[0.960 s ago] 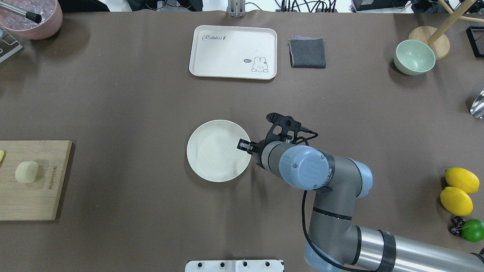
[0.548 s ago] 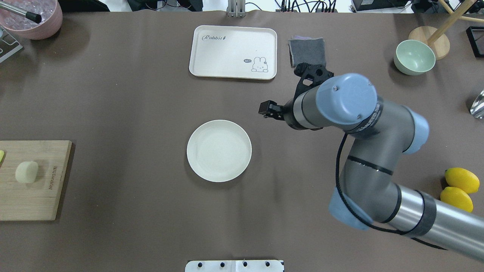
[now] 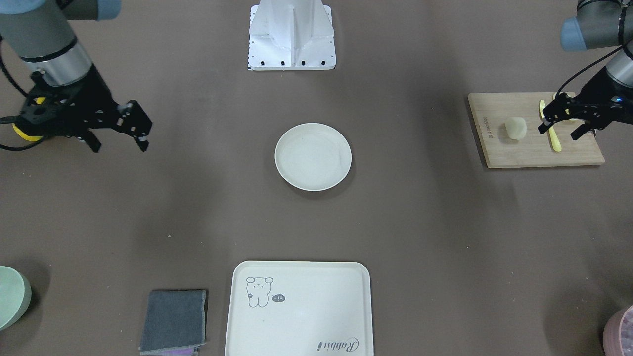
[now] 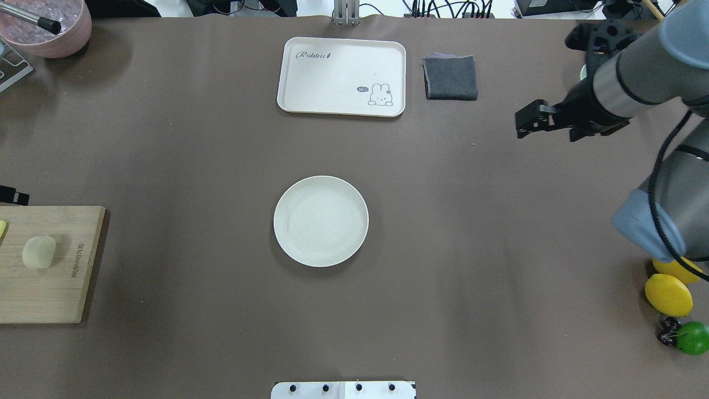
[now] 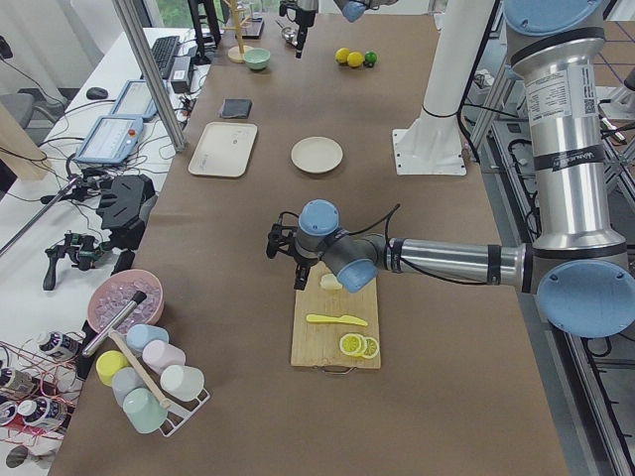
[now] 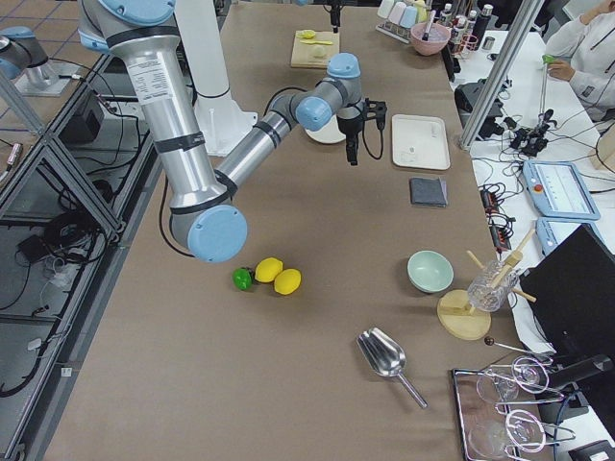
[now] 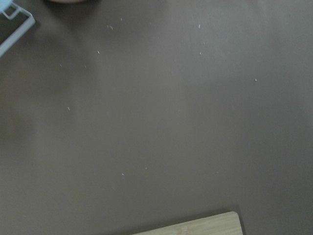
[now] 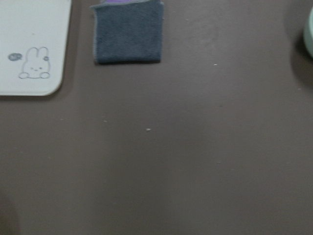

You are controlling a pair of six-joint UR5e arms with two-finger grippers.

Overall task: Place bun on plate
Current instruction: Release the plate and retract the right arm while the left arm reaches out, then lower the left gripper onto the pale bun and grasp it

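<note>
The bun (image 4: 39, 252) lies on a wooden cutting board (image 4: 52, 282) at the table's left end, also seen as the bun (image 3: 515, 128) in the front view. The round cream plate (image 4: 320, 221) sits bare at mid-table, seen too as the plate (image 3: 313, 156). My left gripper (image 3: 563, 127) hangs open over the board beside the bun, nothing between its fingers; only its tip (image 4: 12, 195) shows overhead. My right gripper (image 3: 118, 144) is open and holds nothing, raised far to the right of the plate, by the right gripper (image 4: 529, 121) in the overhead view.
A yellow knife (image 3: 555, 136) and lemon slices (image 5: 357, 345) share the board. At the back lie a rabbit tray (image 4: 342, 76) and a grey cloth (image 4: 451, 77). A green bowl (image 3: 10, 302), two lemons (image 4: 668, 293), a lime (image 4: 692, 338) and a pink bowl (image 4: 52, 30) sit at the edges.
My right arm has swung from the plate's right rim up and away to the far right. The left gripper's tip has come into the overhead view's left edge. Bun and plate have not moved.
</note>
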